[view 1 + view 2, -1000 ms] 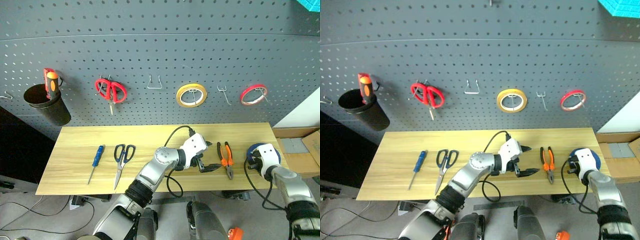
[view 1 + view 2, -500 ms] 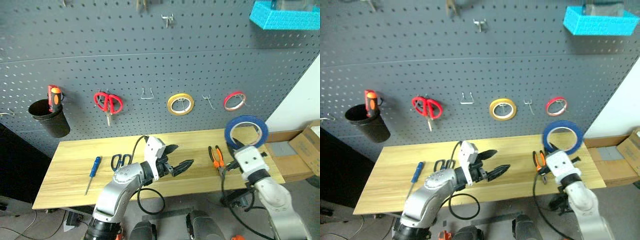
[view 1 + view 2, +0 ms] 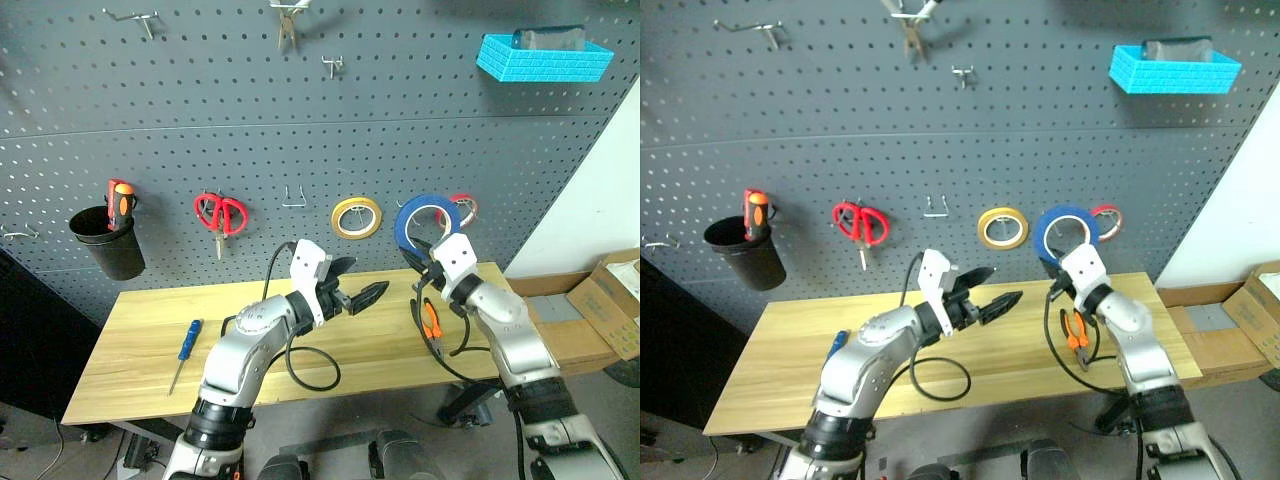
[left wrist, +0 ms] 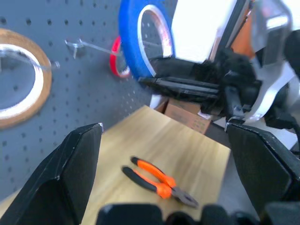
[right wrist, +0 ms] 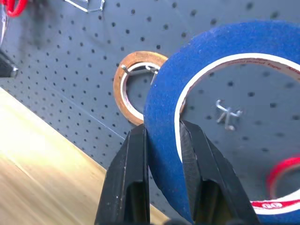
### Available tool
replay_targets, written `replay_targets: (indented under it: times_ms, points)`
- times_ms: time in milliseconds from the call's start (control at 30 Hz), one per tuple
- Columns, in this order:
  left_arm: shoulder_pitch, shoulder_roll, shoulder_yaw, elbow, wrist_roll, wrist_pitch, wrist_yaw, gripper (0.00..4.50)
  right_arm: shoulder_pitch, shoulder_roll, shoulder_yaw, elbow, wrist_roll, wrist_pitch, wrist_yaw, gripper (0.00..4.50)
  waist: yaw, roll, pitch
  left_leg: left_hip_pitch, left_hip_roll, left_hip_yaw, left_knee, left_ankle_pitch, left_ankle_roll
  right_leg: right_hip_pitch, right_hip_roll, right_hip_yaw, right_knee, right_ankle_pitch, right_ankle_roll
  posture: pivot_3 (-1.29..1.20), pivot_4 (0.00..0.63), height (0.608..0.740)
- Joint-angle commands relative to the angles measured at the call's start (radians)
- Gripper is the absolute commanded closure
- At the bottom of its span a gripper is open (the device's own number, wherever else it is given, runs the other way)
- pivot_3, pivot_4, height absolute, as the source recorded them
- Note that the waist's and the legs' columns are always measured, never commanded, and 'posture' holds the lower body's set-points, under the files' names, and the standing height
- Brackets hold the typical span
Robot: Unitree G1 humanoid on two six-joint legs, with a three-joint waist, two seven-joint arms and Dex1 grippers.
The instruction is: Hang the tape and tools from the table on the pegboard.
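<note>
The blue tape (image 3: pixel 424 221) stands on edge in front of the pegboard (image 3: pixel 300 100), my right gripper (image 3: pixel 424 247) shut on its lower rim. Through the wrist camera a bare metal hook (image 5: pixel 227 115) shows inside the roll's white core. My left gripper (image 3: pixel 368 278) hovers open and empty over the middle of the table (image 3: pixel 140 320). The orange-and-black pliers (image 3: pixel 430 325) lie under my right arm. At the left lies the blue-handled screwdriver (image 3: pixel 187 340). The dark-handled scissors are hidden behind my left arm.
On the board hang a black cup (image 3: pixel 105 240) with an orange-handled tool, red scissors (image 3: pixel 220 212), an empty hook (image 3: pixel 292 195), a yellow roll (image 3: pixel 357 217) and a red roll (image 3: pixel 463 207). A cyan basket (image 3: pixel 545 58) sits high right. Cardboard boxes (image 3: pixel 615 310) stand beyond the table's right end.
My right gripper has lifted the blue tape off the table, up and left to the board. My left gripper rose and shifted left, staying open. The camera has tilted upward.
</note>
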Motion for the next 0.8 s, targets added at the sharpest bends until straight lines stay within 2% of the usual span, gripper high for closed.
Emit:
replay_targets:
  times_ms: [33, 200, 367, 400, 500, 733, 800]
  points:
    - [-0.034, 0.0, 0.009, 0.018, -0.001, -0.039, -0.003, 0.0, -0.079, -0.002, -0.025, 0.085, 0.051, -0.007, 0.078, 4.11, 0.0, 0.002, -0.001, 0.0, 0.0, 0.0, 0.0, 0.0, 0.0, 0.0, 0.0, 0.0, 0.0, 0.0, -0.002, -0.08, 0.0, 0.74]
    - [-0.026, 0.02, 0.009, 0.023, 0.001, -0.052, -0.012, 0.0, -0.18, -0.028, -0.034, 0.247, 0.052, 0.035, 0.137, 4.11, 0.002, 0.003, -0.002, -0.001, -0.001, 0.0, -0.001, 0.0, 0.0, 0.0, -0.001, 0.001, -0.001, 0.0, -0.003, -0.07, 0.004, 0.74]
    - [-0.017, 0.025, 0.014, 0.015, -0.001, -0.053, 0.001, 0.0, -0.239, -0.038, -0.055, 0.329, 0.039, 0.085, 0.103, 4.11, 0.004, 0.003, -0.002, -0.001, -0.001, 0.0, -0.001, 0.0, 0.0, 0.0, -0.004, 0.001, 0.0, 0.001, -0.002, -0.07, 0.008, 0.74]
    - [-0.015, 0.025, 0.013, 0.012, -0.002, -0.053, 0.003, 0.0, -0.244, -0.037, -0.059, 0.335, 0.04, 0.091, 0.1, 3.39, 0.005, 0.003, -0.002, -0.001, -0.001, 0.0, 0.0, 0.0, 0.0, 0.0, -0.004, 0.001, 0.0, 0.001, -0.002, -0.06, 0.012, 0.74]
    - [-0.01, 0.026, 0.011, 0.007, -0.003, -0.052, 0.006, 0.0, -0.242, -0.035, -0.068, 0.336, 0.038, 0.101, 0.087, 2.59, 0.005, 0.003, -0.002, 0.0, -0.001, 0.0, 0.0, 0.0, 0.0, 0.0, -0.004, 0.001, 0.001, 0.001, -0.002, -0.06, 0.013, 0.74]
    - [0.018, 0.036, -0.016, -0.011, 0.003, -0.048, 0.004, 0.0, -0.159, -0.038, -0.06, 0.249, 0.032, 0.135, 0.077, 0.13, 0.009, 0.003, -0.002, -0.001, -0.001, 0.0, 0.0, 0.0, 0.0, 0.0, -0.004, 0.001, 0.001, 0.001, -0.002, -0.07, 0.023, 0.74]
    - [0.047, 0.058, -0.033, -0.022, 0.016, -0.054, -0.007, 0.0, -0.093, -0.041, -0.061, 0.165, 0.024, 0.201, 0.042, 0.03, 0.013, 0.003, -0.002, -0.001, -0.001, 0.0, -0.001, 0.0, 0.0, 0.0, -0.004, 0.001, 0.001, 0.001, -0.001, -0.07, 0.041, 0.74]
